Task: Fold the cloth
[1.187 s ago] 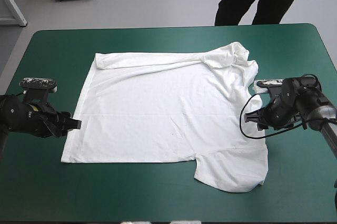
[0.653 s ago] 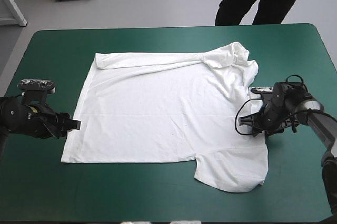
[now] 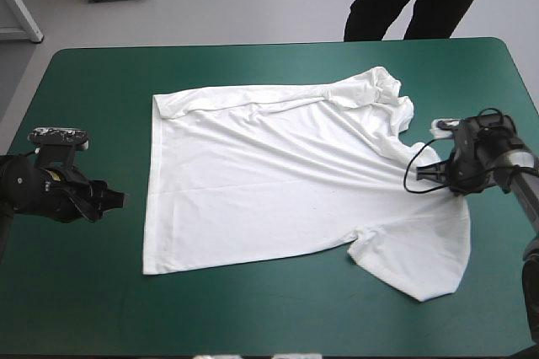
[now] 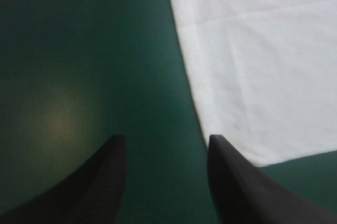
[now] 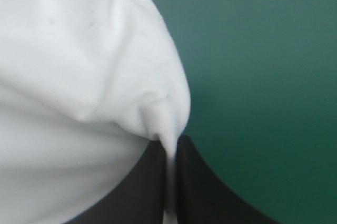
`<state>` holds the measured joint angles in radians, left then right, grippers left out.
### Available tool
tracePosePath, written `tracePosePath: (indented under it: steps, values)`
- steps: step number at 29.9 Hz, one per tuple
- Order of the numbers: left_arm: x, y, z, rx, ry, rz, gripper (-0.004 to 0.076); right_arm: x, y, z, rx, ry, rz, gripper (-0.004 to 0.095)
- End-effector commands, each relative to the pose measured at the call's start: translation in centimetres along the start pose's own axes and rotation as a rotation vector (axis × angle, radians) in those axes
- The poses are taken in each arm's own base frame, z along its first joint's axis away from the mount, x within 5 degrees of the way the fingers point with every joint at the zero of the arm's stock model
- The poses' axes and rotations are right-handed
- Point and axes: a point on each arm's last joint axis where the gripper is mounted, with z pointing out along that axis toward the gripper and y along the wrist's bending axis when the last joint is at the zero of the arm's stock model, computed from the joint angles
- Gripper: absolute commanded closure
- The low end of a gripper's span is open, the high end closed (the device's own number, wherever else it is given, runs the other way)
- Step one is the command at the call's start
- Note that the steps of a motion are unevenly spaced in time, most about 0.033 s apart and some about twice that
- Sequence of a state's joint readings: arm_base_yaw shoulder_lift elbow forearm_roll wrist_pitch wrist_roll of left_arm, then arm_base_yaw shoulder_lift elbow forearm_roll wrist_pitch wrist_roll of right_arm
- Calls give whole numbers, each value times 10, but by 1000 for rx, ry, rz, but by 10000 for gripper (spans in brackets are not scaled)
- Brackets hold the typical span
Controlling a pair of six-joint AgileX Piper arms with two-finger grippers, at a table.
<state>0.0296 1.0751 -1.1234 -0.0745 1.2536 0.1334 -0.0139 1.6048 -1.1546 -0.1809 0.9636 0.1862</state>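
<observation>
The white T-shirt (image 3: 269,182) lies spread on the teal-green cover, its hem toward the left and its collar and sleeves toward the right, with pull creases running to the right side. My right gripper (image 3: 434,180) is at that right side, shut on a pinch of the T-shirt (image 5: 79,77) that rises between its fingers (image 5: 152,182). My left gripper (image 3: 116,199) stands open over bare cover, a short way left of the hem. In the left wrist view the gripper (image 4: 166,140) has only cover between its fingers, and the T-shirt (image 4: 263,66) lies ahead and to one side.
A strip of bare teal-green cover (image 3: 84,292) runs along the near and left sides of the shirt. The far sleeve is bunched near the table's far right (image 3: 379,85). The right edge of the table lies close behind the right arm.
The right gripper closed on the shirt's right side and dragged it to the right. The hem slid away from the left gripper, which has stayed in place.
</observation>
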Motion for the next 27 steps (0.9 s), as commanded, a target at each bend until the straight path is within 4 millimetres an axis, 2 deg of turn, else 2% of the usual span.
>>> tracePosePath:
  steps: [1,6,10,14,19,22,27]
  values:
    - [1,-2,-11,7,-21,-13,378,-18,-47,-29,104,-128,82,925]
    - [1,-2,-11,6,-26,-13,378,-43,-94,-23,118,-163,223,925]
    - [0,-2,-11,6,-24,-13,378,-78,-114,-9,109,-194,269,925]
    - [0,-2,-11,9,-24,-14,378,-118,-122,3,113,-253,276,925]
    - [0,-2,-11,8,-30,-14,378,-166,-135,0,160,-333,255,925]
    - [-2,-2,-11,6,-46,-24,378,-183,-139,4,167,-342,262,925]
    - [-4,-1,-11,4,-73,-49,378,-196,-136,20,117,-323,251,925]
